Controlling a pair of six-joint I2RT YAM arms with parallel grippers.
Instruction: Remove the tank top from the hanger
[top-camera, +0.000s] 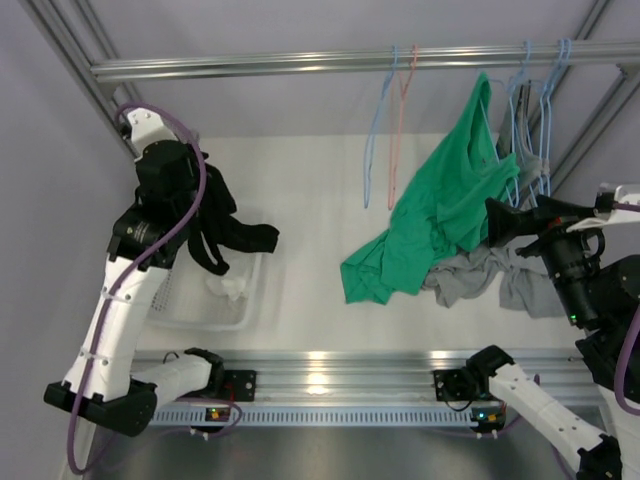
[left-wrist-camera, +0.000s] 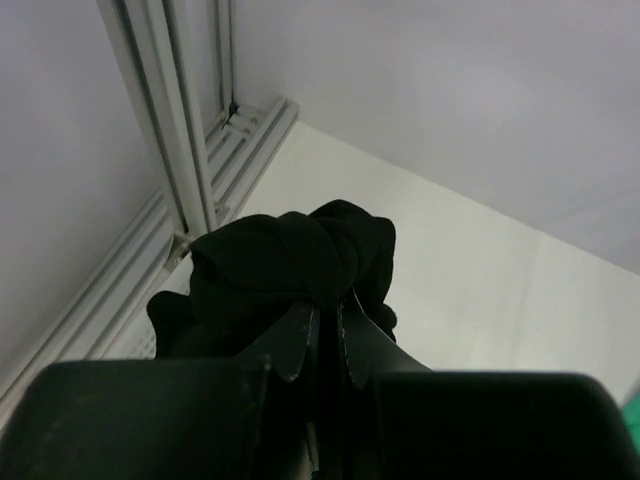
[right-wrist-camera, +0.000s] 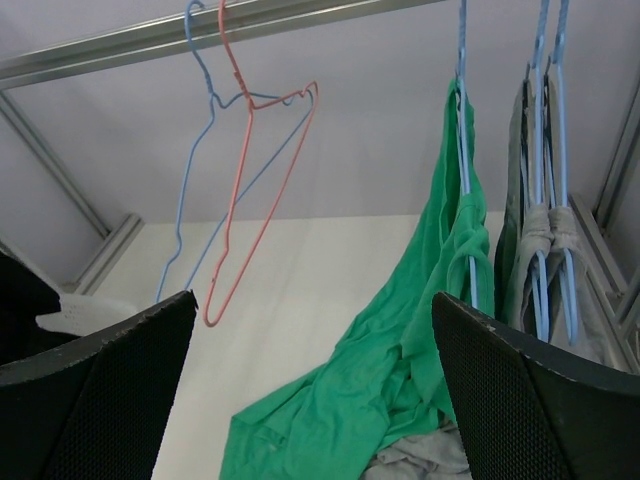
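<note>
Tank top: the green tank top (right-wrist-camera: 400, 370) is on a blue hanger (right-wrist-camera: 462, 120) at the right end of the rail (top-camera: 300, 65). Its lower part is slumped on the counter (top-camera: 310, 200).
Pointing: strap end up at the hanger hook, hem down and toward the middle of the counter.
Long axis: steep beside the hanger wire. Lower down it slants off to the hem, which lies spread flat and partly over a heap of grey garments (top-camera: 470, 275).
Right gripper (top-camera: 500, 224): jaws spread wide and holding nothing, level with the green cloth and just beside it.
Left gripper (left-wrist-camera: 325, 330): pinched closed on a bunched black garment (left-wrist-camera: 280, 260), which hangs over the white basket (top-camera: 245, 300).
Step in hand: probably the right arm's reach for the green top.
How to do it well: take the cloth high up, by the strap or shoulder next to the wire. Carry it up and outward past the end of the hanger arm. A pull on the hem would likely drag the hanger along the rail.
Watch for: the grey tops on the blue hangers just to the right. Keep the jaws off those wires and that cloth.
</note>
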